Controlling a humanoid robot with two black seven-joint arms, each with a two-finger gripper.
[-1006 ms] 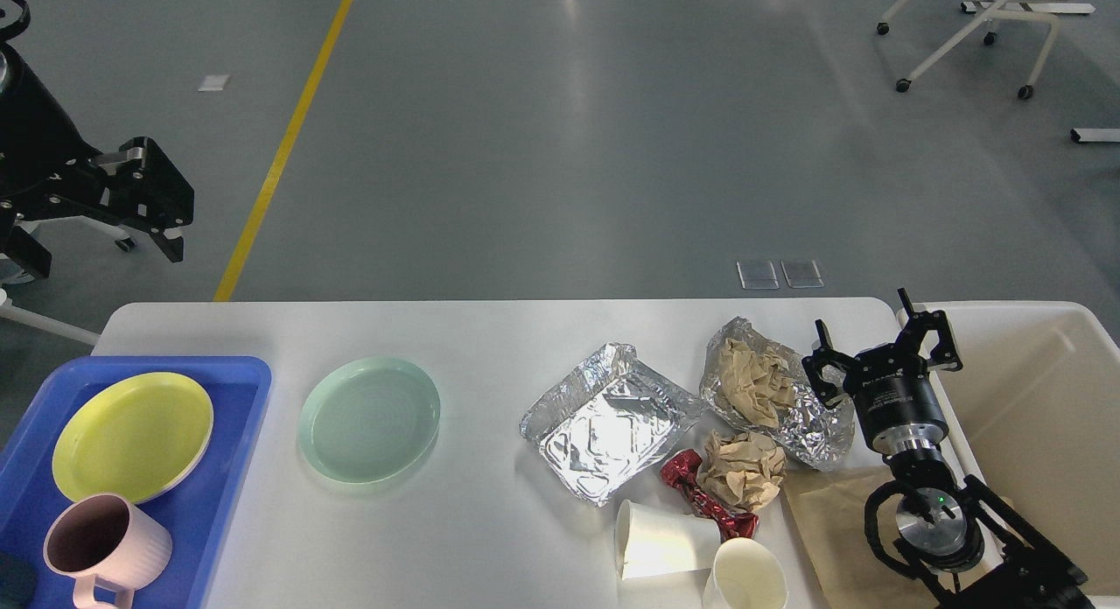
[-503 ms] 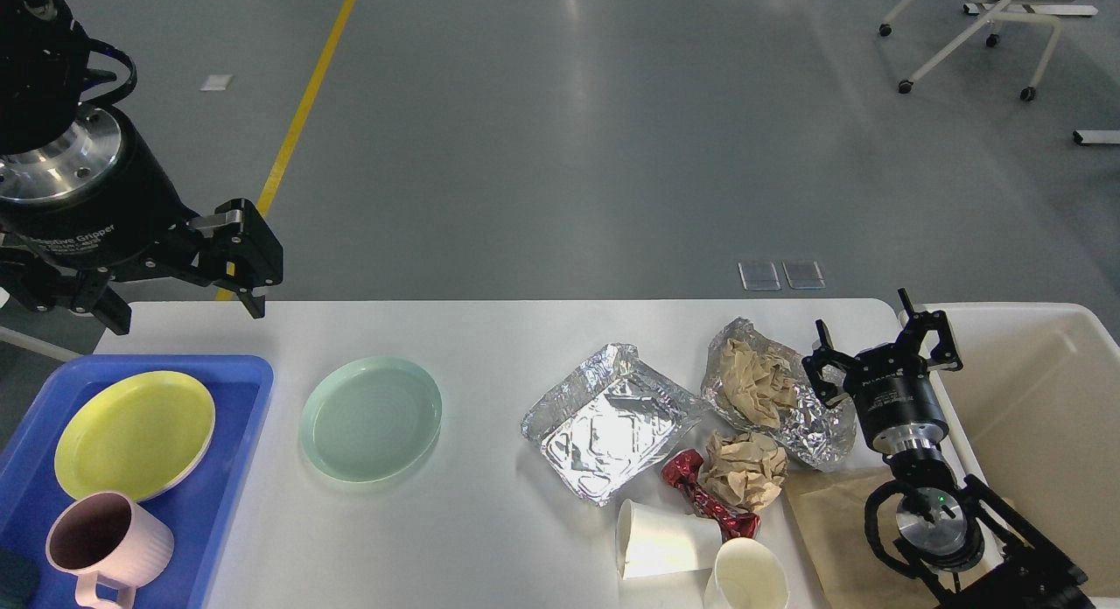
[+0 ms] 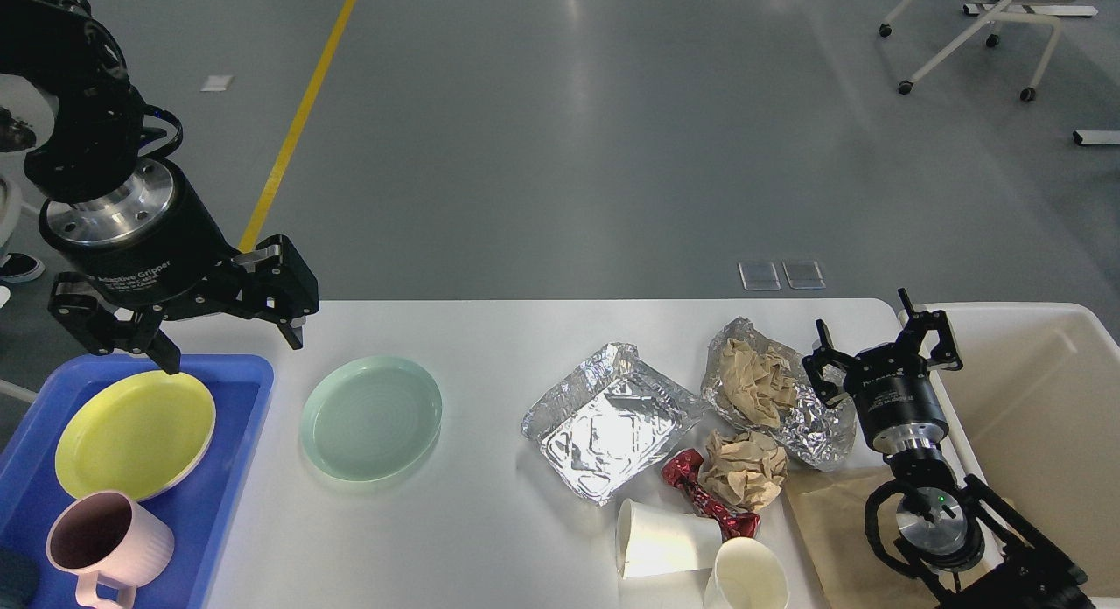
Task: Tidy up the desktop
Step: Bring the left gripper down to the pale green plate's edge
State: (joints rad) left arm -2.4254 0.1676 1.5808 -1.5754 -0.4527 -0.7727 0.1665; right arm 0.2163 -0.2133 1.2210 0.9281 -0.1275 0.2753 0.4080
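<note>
Nearest edge: 2 white paper cups (image 3: 665,539), 1 on its side & 1 upright, touching; pink mug (image 3: 105,539) + yellow plate (image 3: 131,434) in blue tray (image 3: 236,469) at left; brown paper sheet (image 3: 822,521) at right. Mid: red wrapper (image 3: 700,491), 2 crumpled paper wads, empty foil tray (image 3: 604,421), foil holding 1 wad (image 3: 770,390), green plate (image 3: 372,416) loose on counter (image 3: 490,329), which spans whole lower view. Counter itself rigid, smooth, prob. slippery; no grasping it, only items get lifted. Foil/paper light & crushable, plates hard, take by rim. Right hand (image 3: 879,346) wide open, empty, beside cream bin (image 3: 1032,399). Left hand (image 3: 232,342) wide open, empty, over tray's far corner.
</note>
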